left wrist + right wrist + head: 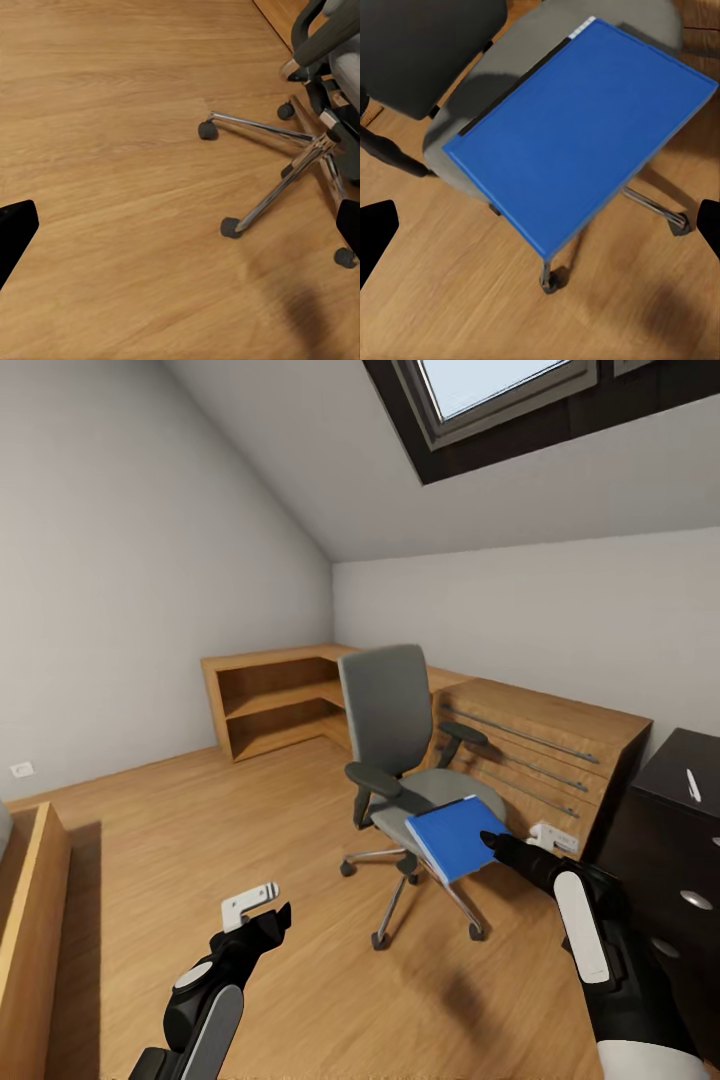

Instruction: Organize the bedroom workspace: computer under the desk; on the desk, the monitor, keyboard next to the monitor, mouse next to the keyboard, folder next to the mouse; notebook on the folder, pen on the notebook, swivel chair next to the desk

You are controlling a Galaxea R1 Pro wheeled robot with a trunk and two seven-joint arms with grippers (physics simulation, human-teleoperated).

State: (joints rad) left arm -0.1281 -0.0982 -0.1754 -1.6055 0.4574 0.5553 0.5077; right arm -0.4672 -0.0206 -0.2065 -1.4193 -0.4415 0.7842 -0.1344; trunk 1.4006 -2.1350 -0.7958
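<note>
Where the grey seat of the swivel chair ends, blue folder lying flat, one corner sticking out over the floor. Right gripper just beside it, jaws open wide, holding nothing. Left gripper well above the floor, jaws open too.

The left arm reaches forward and low at the head view's lower left, its black and grey forearm angled up toward the middle, ending in the left pincer with a white bracket on its upper side. In the left wrist view its dark fingertips sit far apart at the picture's edges, so it stands open. The right arm extends forward at the lower right, a white panel along its black forearm, and the right pincer points ahead. Its fingertips likewise stand wide apart, holding nothing.
</note>
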